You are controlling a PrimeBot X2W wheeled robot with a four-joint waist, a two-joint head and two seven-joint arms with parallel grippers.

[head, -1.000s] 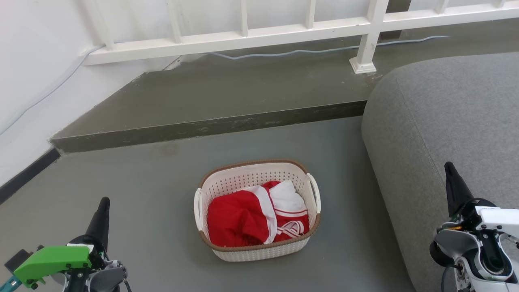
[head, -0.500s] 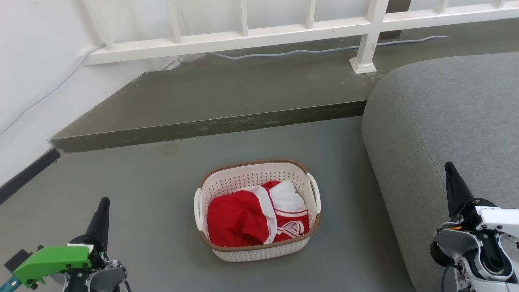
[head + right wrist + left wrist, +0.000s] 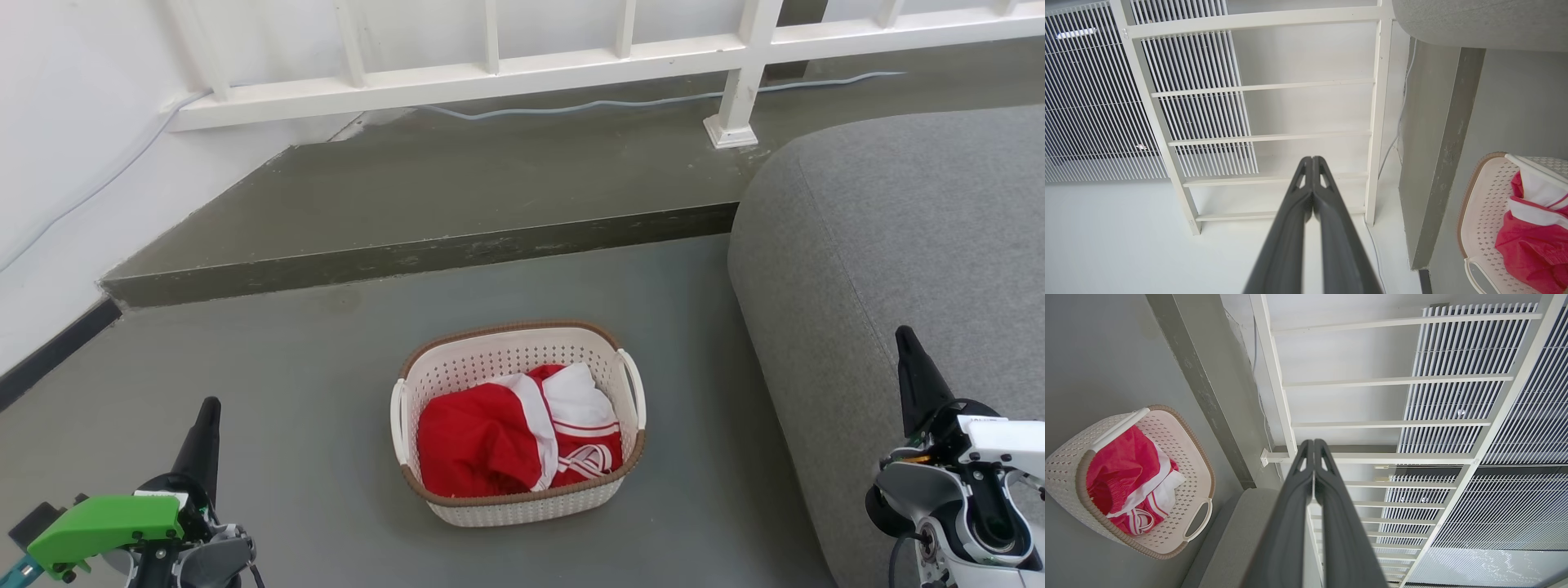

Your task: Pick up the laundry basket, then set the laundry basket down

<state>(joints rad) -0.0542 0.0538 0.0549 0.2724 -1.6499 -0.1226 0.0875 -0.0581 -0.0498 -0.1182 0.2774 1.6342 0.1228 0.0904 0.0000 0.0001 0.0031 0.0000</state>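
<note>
While nothing has shifted since a second ago, the left tool (image 3: 1313, 444), two long dark fingers clenched together on nothing, stays at seven o'clock in the head view. The right tool (image 3: 1312, 160), equally clenched and empty, stays at four o'clock. Between them, well apart from both, the small oval cream-white perforated plastic laundry basket (image 3: 522, 510) sits upright on the grey floor (image 3: 286, 384). It has a brown woven-look rim, white handles at three and nine o'clock, and crumpled red-and-white clothing (image 3: 482, 445) inside. A grey fabric sofa (image 3: 898, 229) lies near, at its three o'clock.
</note>
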